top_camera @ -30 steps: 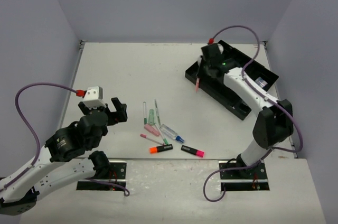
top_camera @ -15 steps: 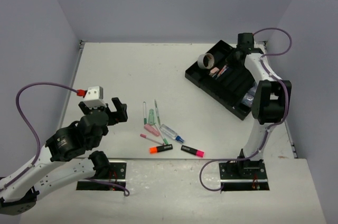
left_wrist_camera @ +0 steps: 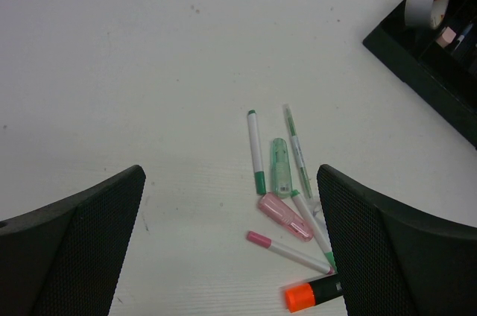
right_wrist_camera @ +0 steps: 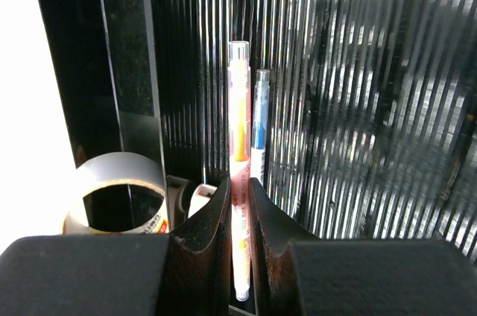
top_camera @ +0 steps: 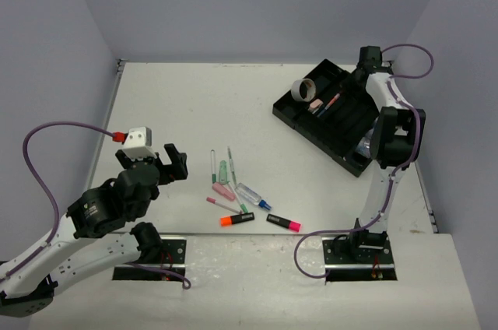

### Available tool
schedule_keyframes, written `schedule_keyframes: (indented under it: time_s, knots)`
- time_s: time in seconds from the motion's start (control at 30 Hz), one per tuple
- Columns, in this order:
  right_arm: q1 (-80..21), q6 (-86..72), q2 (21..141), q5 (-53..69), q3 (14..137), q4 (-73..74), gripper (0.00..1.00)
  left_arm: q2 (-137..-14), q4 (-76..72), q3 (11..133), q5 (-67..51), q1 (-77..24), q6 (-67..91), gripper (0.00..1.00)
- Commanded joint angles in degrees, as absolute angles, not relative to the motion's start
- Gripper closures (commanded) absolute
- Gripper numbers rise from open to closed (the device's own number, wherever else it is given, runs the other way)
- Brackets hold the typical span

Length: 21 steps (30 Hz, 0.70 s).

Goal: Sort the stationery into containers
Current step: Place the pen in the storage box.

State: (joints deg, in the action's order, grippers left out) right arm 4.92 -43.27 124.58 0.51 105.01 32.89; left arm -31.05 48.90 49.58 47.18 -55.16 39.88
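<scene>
The black divided tray (top_camera: 342,124) lies at the far right. My right gripper (top_camera: 352,85) is over its far end, shut on a pink-and-orange pen (right_wrist_camera: 238,107) held low over a ribbed compartment (right_wrist_camera: 358,107), beside a blue pen (right_wrist_camera: 258,130) that lies in it. A grey tape ring (top_camera: 303,90) stands in the tray's left end and also shows in the right wrist view (right_wrist_camera: 115,193). Loose pens, a pink eraser (top_camera: 223,190), an orange-ended highlighter (top_camera: 237,219) and a pink-ended one (top_camera: 284,223) lie at the table's near middle. My left gripper (top_camera: 167,163) is open and empty to their left.
In the left wrist view the pile sits between my open fingers (left_wrist_camera: 395,249): a green-capped pen (left_wrist_camera: 256,153), a green case (left_wrist_camera: 280,167) and the pink eraser (left_wrist_camera: 285,217). The tray's corner (left_wrist_camera: 417,70) is at the upper right. Grey walls enclose the table.
My right arm has swung from the tray's left edge to its far end, carrying the pink pen over a compartment. The tape ring is now uncovered. The left arm has not moved.
</scene>
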Motion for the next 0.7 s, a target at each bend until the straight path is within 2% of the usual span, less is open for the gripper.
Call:
schedule_keyframes:
  time_s: [0.0, 0.17, 0.3, 0.37, 0.47, 0.67]
  knots:
    - [4.83, -43.87, 126.77, 2.91, 107.08, 33.77, 0.93, -30.85, 47.86, 49.71, 48.60, -55.11, 40.39, 0.00]
    - [4.83, -44.54, 126.33, 3.44, 104.86, 32.14, 0.89, -30.78, 47.82, 49.75, 48.52, -55.11, 40.34, 0.00]
    - [4.75, -44.26, 125.65, 3.16, 103.07, 31.29, 0.79, -30.76, 47.64, 49.61, 48.30, -55.16, 40.13, 0.00]
    - [4.75, -43.95, 125.68, 3.51, 102.96, 31.55, 0.74, -30.85, 47.46, 49.66, 48.21, -55.11, 39.90, 0.00]
    - [4.75, -43.52, 125.02, 3.34, 102.86, 32.25, 0.55, -30.85, 47.37, 49.66, 48.08, -55.11, 39.81, 0.00]
    - [3.88, -42.13, 119.94, 2.60, 101.67, 32.16, 0.54, -30.73, 47.37, 49.57, 48.22, -55.11, 39.81, 0.00]
